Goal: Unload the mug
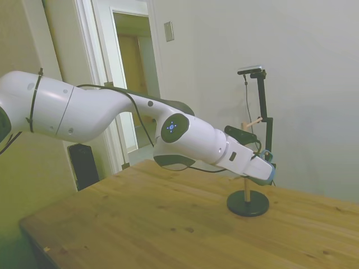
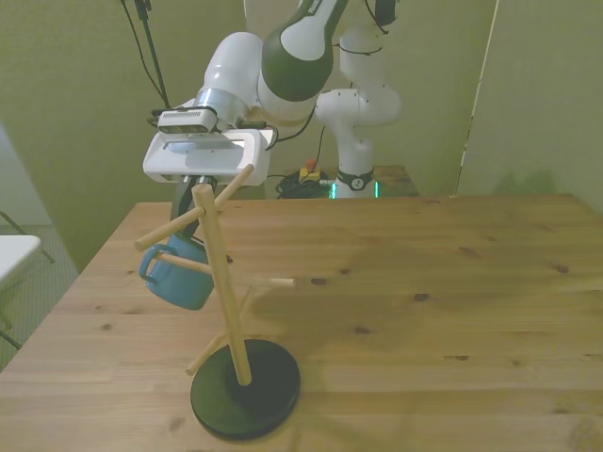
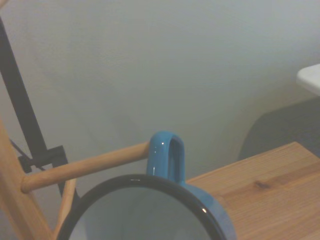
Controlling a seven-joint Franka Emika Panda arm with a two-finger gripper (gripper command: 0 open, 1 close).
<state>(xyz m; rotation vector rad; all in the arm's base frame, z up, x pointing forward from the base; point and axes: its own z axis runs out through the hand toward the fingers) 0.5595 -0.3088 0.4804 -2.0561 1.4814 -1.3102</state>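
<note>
Gripper (image 2: 193, 202) seemingly clamps the mug (image 2: 176, 275) — handle on 1 peg (image 2: 191, 267).

Side view: a plain pale wall (image 1: 291, 50) rises behind the wooden table (image 1: 168, 224). To its left stands a white-framed doorway (image 1: 132, 84), open onto a dimmer passage with a brownish inner door (image 1: 134, 61). A small rectangular wall plate (image 1: 169, 31) is mounted beside the frame, and a dark box-like object (image 1: 84, 165) sits low near the door. Front view: yellow-green walls (image 2: 75, 104) enclose the room; a paler panel (image 2: 542, 94) stands at the front view's right. A white surface edge (image 2: 17, 254) shows at the front view's left. Lighting is soft and even.
</note>
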